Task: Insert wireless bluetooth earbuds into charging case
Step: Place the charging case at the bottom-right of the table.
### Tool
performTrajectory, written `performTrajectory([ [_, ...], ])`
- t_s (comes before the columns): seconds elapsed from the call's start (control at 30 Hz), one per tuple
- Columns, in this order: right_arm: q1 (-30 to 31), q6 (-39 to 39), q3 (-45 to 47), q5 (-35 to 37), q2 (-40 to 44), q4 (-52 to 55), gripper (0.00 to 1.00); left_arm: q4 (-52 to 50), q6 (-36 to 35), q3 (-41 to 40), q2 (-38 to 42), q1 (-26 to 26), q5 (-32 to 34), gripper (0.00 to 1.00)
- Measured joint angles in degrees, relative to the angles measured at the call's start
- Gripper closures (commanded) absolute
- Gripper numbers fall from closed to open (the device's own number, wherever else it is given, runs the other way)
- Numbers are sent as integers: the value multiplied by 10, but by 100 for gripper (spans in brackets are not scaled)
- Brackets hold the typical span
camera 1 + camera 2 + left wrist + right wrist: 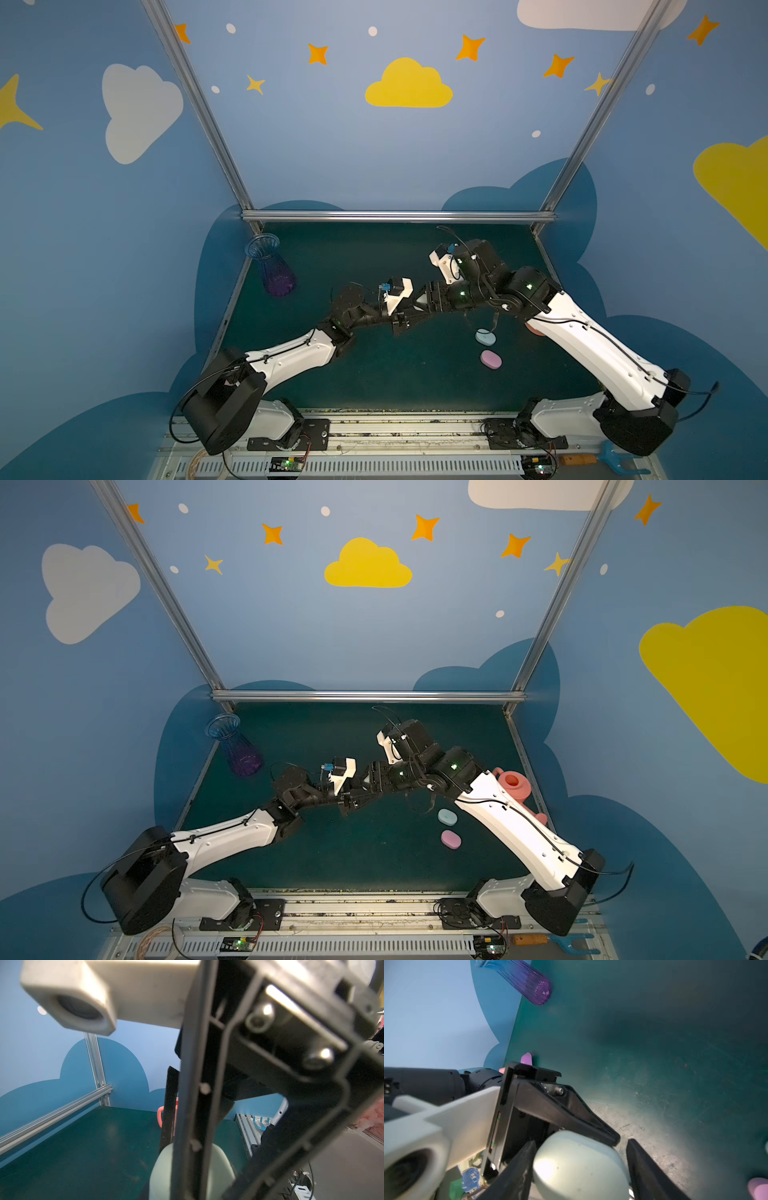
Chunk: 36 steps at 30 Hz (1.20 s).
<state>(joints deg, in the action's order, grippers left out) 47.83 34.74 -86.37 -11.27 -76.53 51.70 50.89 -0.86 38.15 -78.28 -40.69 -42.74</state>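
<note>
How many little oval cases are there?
3. The left gripper holds a pale green case in its jaws, mid-table. A light blue case and a pink case lie close together on the table by the right arm. More may hide behind the arms.

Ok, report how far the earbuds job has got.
Done: nothing confirmable; no earbuds show, and the blue case and pink case look shut on the mat. In hand: the left gripper clamps a pale green case, the right gripper open around it. To do, as far as I can tell: opening cases and seating the earbuds.
</note>
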Motion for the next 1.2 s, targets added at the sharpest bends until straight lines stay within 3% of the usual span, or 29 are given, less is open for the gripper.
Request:
performTrajectory([
  [0.2,0,0,0,-2,-2,-1,53,-4,0,0,0,0,0,95],
  [0.27,0,0,0,-2,-2,-1,56,-5,0,0,0,0,0,88],
  [0.4,0,0,2,0,-2,-1,58,-10,-2,0,1,0,3,46],
  [0.5,-5,2,11,2,2,-7,58,-31,-7,1,5,-2,14,7],
  [0.53,-7,2,16,3,5,-8,58,-46,-6,1,9,-2,19,0],
  [0.77,-38,1,94,26,43,-20,58,-132,-5,-56,85,-2,90,0],
  [1.0,-61,3,245,64,71,-63,58,-231,17,-115,137,15,196,0],
  [1.2,-68,9,362,93,63,-106,59,-252,32,-133,155,21,231,0],
])
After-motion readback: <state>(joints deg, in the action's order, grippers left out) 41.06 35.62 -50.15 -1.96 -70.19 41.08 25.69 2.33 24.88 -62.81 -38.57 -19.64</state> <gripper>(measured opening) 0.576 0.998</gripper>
